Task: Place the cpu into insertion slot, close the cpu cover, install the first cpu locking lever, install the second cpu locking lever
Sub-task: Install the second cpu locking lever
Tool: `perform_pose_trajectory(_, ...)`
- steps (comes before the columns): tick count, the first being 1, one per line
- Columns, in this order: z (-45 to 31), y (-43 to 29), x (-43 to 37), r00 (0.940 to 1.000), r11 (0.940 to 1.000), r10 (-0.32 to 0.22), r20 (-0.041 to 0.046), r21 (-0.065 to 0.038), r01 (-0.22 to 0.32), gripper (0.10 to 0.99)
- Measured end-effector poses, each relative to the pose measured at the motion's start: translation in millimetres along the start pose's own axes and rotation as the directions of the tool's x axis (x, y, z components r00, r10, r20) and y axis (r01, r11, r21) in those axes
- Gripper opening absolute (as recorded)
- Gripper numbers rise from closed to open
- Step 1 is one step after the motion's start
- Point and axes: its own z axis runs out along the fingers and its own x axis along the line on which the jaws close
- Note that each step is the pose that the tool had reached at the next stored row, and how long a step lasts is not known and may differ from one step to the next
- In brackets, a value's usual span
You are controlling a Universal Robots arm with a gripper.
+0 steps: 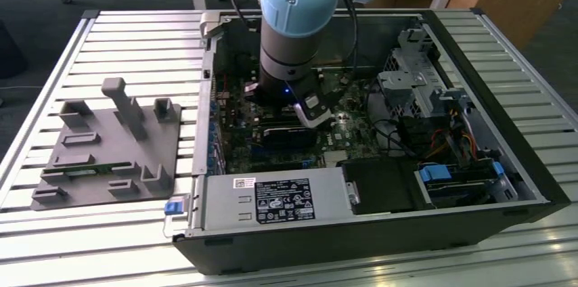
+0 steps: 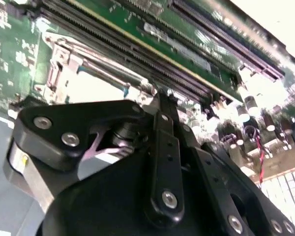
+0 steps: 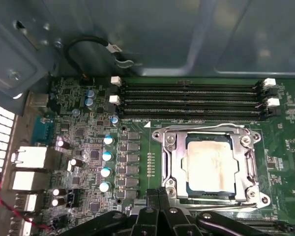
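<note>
In the first wrist view the cpu (image 3: pixel 210 164), a pale square chip, lies flat in the insertion slot (image 3: pixel 206 191). The silvery cpu cover (image 3: pixel 173 164) lies down around the chip like a frame. A thin wire lever (image 3: pixel 206 127) runs along the socket's side nearest the memory slots. My gripper (image 3: pixel 157 196) is at the socket's opposite edge, its black fingers (image 3: pixel 163 195) pressed together with nothing visible between them. The second wrist view shows my gripper (image 2: pixel 163 105) just off the bright socket (image 2: pixel 98 83). In the exterior view my gripper (image 1: pixel 312 114) reaches down into the open computer case (image 1: pixel 524 185).
Several memory slots (image 3: pixel 191 101) run beside the socket, and capacitors (image 3: pixel 105 162) and rear ports (image 3: pixel 29 157) lie further off. In the exterior view, a power supply (image 1: pixel 271 199) and drive cage (image 1: pixel 415 77) crowd the case. A grey fixture plate (image 1: pixel 108 145) sits on the slatted table.
</note>
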Motion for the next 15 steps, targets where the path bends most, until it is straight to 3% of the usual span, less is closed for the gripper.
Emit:
perform_pose_trajectory(8,-16.4,5.5,0.5,1.0,1.0,0.0,0.0,0.0,0.0,0.106)
perform_pose_trajectory(15,-24.9,8.6,0.7,1.0,1.0,0.0,-0.0001,0.001,0.0,0.106)
